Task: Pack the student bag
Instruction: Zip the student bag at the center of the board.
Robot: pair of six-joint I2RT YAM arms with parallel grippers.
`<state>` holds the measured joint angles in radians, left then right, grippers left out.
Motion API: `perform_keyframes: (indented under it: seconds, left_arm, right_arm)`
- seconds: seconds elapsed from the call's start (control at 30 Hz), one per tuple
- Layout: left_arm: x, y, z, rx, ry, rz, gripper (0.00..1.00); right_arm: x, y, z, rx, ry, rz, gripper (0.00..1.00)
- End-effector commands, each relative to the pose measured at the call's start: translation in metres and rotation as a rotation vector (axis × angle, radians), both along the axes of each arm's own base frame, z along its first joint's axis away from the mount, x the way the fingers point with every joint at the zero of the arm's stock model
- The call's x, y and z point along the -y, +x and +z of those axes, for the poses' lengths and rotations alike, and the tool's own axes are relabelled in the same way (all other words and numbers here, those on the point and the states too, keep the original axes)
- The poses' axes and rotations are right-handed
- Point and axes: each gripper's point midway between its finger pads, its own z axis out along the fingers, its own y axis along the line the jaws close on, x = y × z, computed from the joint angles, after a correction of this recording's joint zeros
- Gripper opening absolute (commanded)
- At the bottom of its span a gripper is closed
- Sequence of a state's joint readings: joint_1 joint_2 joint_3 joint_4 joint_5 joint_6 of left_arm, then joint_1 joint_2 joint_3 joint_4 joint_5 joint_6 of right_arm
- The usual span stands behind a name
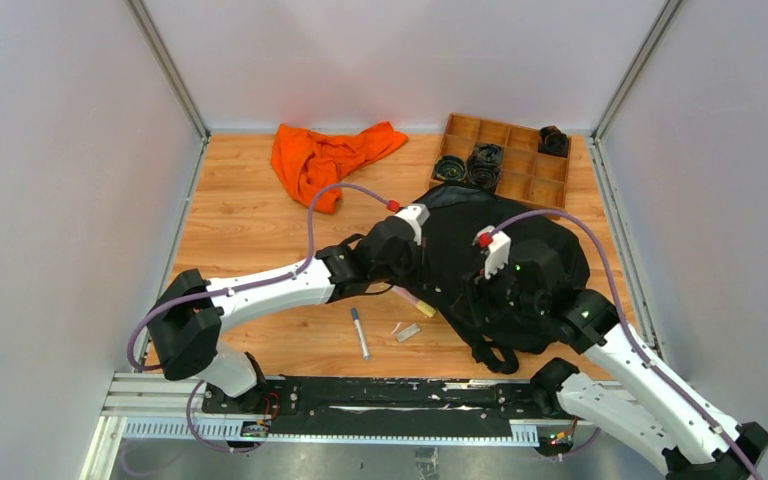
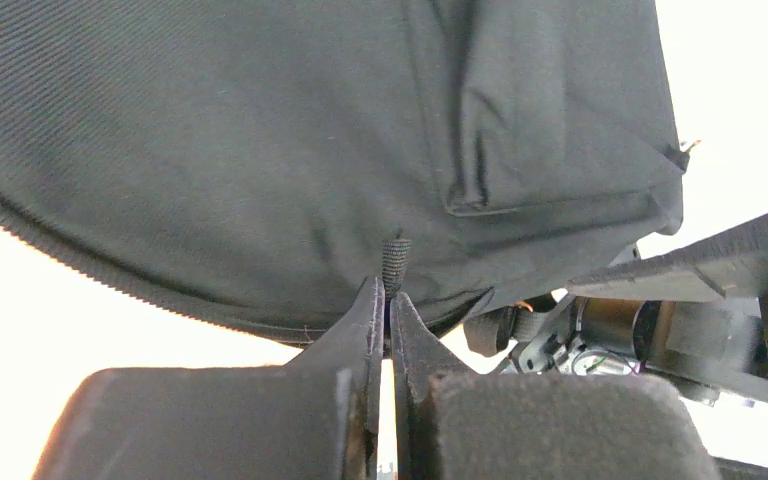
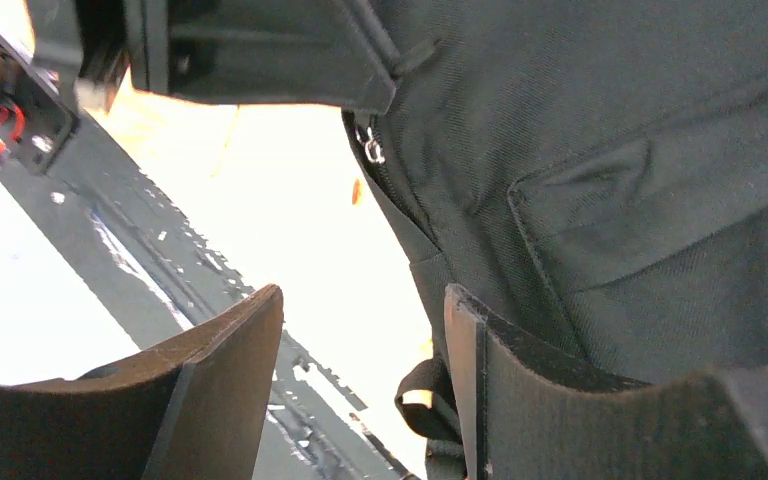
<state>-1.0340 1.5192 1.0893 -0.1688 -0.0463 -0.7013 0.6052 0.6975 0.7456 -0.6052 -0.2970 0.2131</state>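
**Fig.** Top view w/ both wrist views. Table (image 1: 250, 230): wood top, walled at L, far and R edges, metal rail along the near edge. Most open room is on the L half, between the orange cloth (image 1: 325, 155) at the far edge and the left arm. A smaller bare strip lies near the rail.

Student bag (image 1: 450, 270): black, slumped R of centre. Its far edge meets the near rim of the wooden tray (image 1: 520, 185), and its R side sits near the R table edge. Both wrists are over the bag.

Tray: far-R corner, w/ coiled cables (image 1: 483, 160) in some compartments.

Left claw (image 2: 387, 300): at the bag's L edge, jaws pinched together on a small webbing tab (image 2: 395, 262) sewn to the bag. The fabric hangs above the fingers.

Right claw (image 3: 362, 300): jaws apart, gripping nothing. Bag fabric lies against the outer side of one finger (image 3: 520, 380); the zip pull (image 3: 370, 150) is beyond the tips.

Pen (image 1: 359, 332) and a small grey piece (image 1: 408, 332): on bare wood just L of the bag, near the rail.
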Motion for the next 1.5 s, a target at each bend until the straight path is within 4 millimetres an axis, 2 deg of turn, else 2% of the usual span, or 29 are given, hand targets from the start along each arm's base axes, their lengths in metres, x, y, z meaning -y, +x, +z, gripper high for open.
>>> perform_keyframes:
  seconds: [0.0,0.1,0.2,0.37,0.5,0.73,0.8,0.83,0.87,0.9,0.93,0.97,1.1,1.3,1.47]
  left_arm:
    - [0.011,-0.001,0.039,-0.028,-0.254,-0.067,0.00]
    - [0.011,-0.002,0.037,-0.042,-0.242,-0.076,0.00]
    - [0.013,-0.003,0.036,-0.055,-0.251,-0.081,0.00]
    - [0.010,0.000,0.041,-0.060,-0.267,-0.058,0.00]
    - [0.000,0.006,0.047,-0.046,-0.276,-0.025,0.00]
    - [-0.003,0.007,0.054,-0.048,-0.302,-0.028,0.00]
    - [0.000,0.004,0.055,-0.062,-0.320,-0.044,0.00]
    - [0.000,0.003,0.054,-0.066,-0.320,-0.046,0.00]
    - [-0.001,0.004,0.053,-0.065,-0.315,-0.041,0.00]
    - [-0.003,0.005,0.053,-0.059,-0.310,-0.034,0.00]
    - [-0.005,0.008,0.054,-0.051,-0.306,-0.027,0.00]
    - [-0.008,0.010,0.057,-0.041,-0.306,-0.020,0.00]
    - [-0.027,0.031,0.065,-0.016,-0.266,0.032,0.00]
    - [-0.064,0.084,0.064,-0.022,-0.158,0.143,0.00]
    - [-0.078,0.123,0.073,-0.025,-0.199,0.182,0.00]
  right_arm:
    - [0.000,0.027,0.005,0.268,-0.136,0.015,0.65]
    - [0.005,0.039,0.008,0.381,-0.223,0.000,0.66]
    - [0.000,0.045,0.004,0.445,-0.293,0.041,0.67]
    - [-0.017,0.043,-0.009,0.441,-0.343,0.113,0.67]
    - [-0.030,0.038,-0.012,0.436,-0.279,0.143,0.66]
    - [-0.034,0.037,-0.032,0.390,-0.282,0.137,0.61]
    - [-0.031,0.041,-0.036,0.380,-0.307,0.113,0.52]
    - [-0.029,0.042,-0.036,0.378,-0.315,0.099,0.43]
    - [-0.026,0.043,-0.036,0.375,-0.324,0.083,0.30]
    - [-0.023,0.043,-0.036,0.370,-0.331,0.073,0.12]
    - [-0.022,0.041,-0.036,0.360,-0.337,0.079,0.01]
    - [-0.020,0.038,-0.037,0.348,-0.340,0.085,0.00]
    - [-0.007,0.034,-0.035,0.314,-0.337,0.014,0.00]
    - [-0.004,0.027,-0.030,0.255,-0.242,-0.081,0.00]
    - [0.003,0.018,-0.036,0.201,-0.231,-0.114,0.00]
